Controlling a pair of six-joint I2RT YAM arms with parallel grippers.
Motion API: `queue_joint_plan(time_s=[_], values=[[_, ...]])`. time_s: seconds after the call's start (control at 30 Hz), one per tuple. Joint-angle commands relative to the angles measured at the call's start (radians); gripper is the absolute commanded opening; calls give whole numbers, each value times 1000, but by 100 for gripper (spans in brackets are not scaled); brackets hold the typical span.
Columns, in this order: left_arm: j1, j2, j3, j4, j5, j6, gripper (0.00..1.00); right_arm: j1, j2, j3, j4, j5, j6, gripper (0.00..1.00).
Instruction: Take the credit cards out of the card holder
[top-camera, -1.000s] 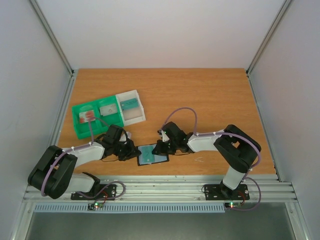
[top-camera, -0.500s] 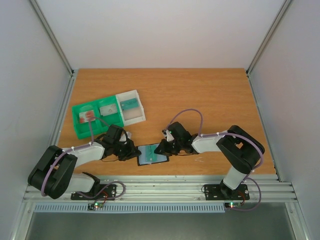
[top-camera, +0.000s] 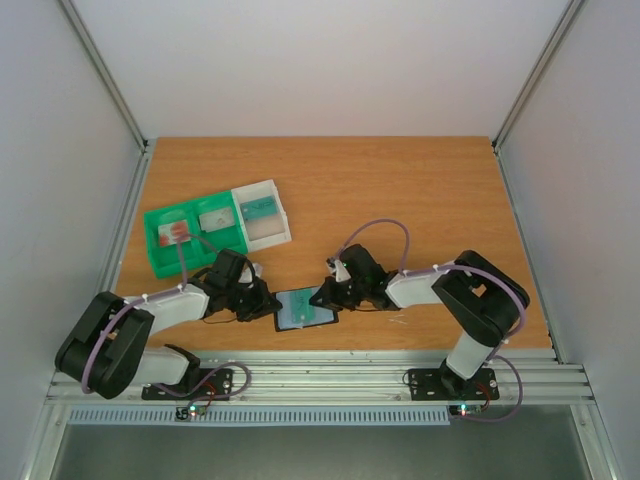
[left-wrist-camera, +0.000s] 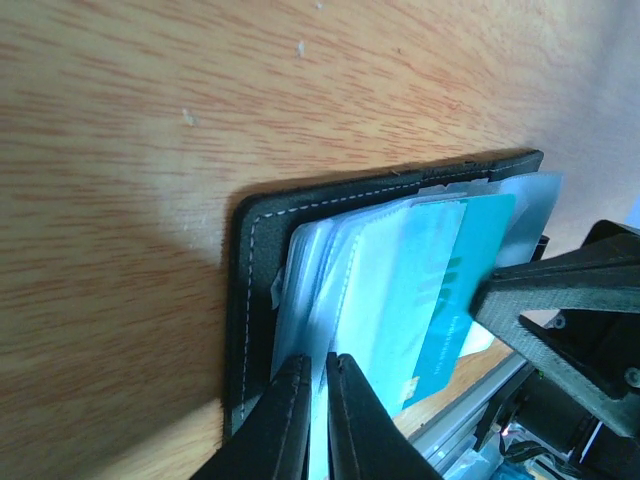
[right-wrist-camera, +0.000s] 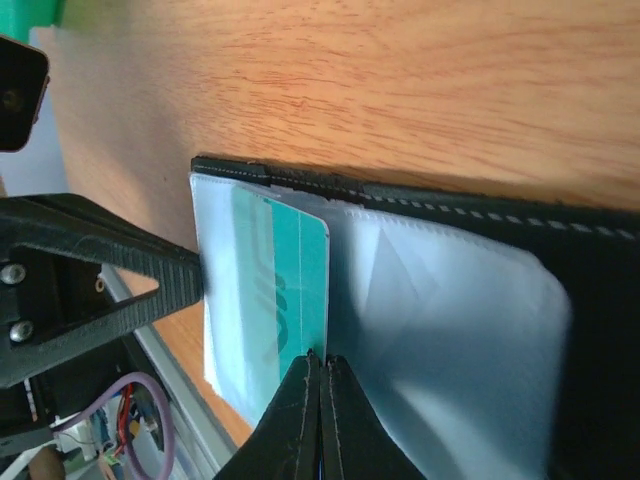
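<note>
Where the black card holder (top-camera: 303, 312) lies open on the bench (top-camera: 400, 190), at the lower middle of the top view, the left claw (left-wrist-camera: 318, 365) is clamped on its pale pocket sleeves. The right claw (right-wrist-camera: 322, 362) is pressed together at the edge of a teal card (right-wrist-camera: 285, 290) poking out; whether it pinches the card is unclear. Darker marks on that card are too blurred to read.

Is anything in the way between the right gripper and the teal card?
No, nothing visible is. The right gripper is shut, with its tips right at the edge of the teal card, which lies on the open card holder.
</note>
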Motion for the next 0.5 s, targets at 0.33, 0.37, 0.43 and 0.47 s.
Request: queue_joint_plan(time_s=[0.33,0.37,0.43,0.47], values=[[-6,-174,49,-35,19,-75,33,-31,-325,-9,-257,79,18,1],[-6,-204,53,-37,22,-85,37,-30,-346,-3,-264,78,23,1],[-6,-266,60,-26,38,-115,45,-30,-381,7,-265,69,40,1],[-6,-288,62,-16,45,-128,48,-29,-394,8,-263,59,54,1]])
